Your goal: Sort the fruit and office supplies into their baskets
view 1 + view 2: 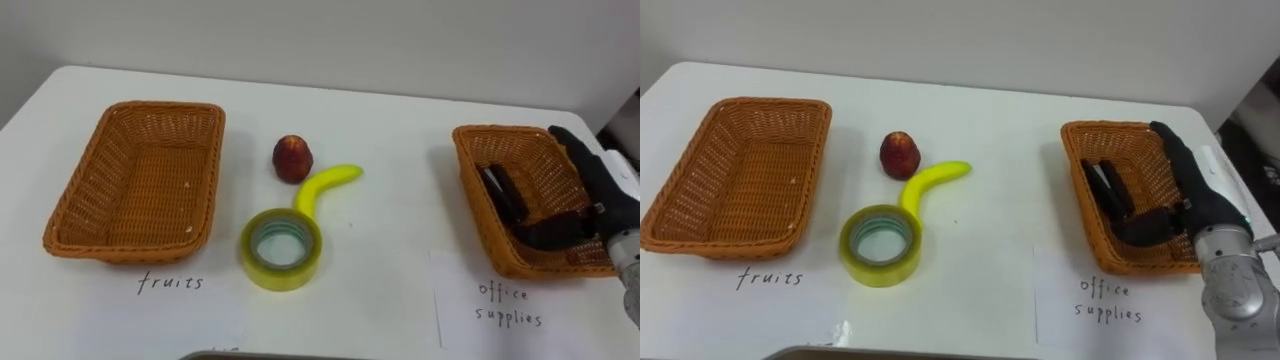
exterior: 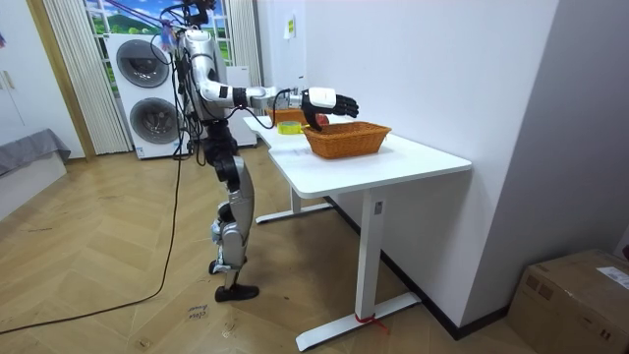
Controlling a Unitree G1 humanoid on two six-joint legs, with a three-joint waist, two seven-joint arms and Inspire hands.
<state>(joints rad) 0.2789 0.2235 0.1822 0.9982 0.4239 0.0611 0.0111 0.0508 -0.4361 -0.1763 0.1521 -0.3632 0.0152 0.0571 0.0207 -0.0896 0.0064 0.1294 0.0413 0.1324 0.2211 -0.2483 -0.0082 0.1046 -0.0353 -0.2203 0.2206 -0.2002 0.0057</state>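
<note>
With the right hand [image 1: 600, 185] spread open over the office basket [image 1: 470, 150] at the frame's right, probably reaching left next for the tape roll [image 1: 285, 270] lying flat at lower centre, well apart, just beside the banana [image 1: 318, 187] slanting up-right below the red fruit [image 1: 292, 158].

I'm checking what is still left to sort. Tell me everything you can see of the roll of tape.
The roll of tape is a wide yellow-green ring, glossy like plastic, with a paler grey-green inner core and an open middle. It lies flat, hole upward, on the white table, between the two baskets and nearer the left basket, apart from both. The banana ends at its far rim and seems to touch it; nothing else does.
</note>
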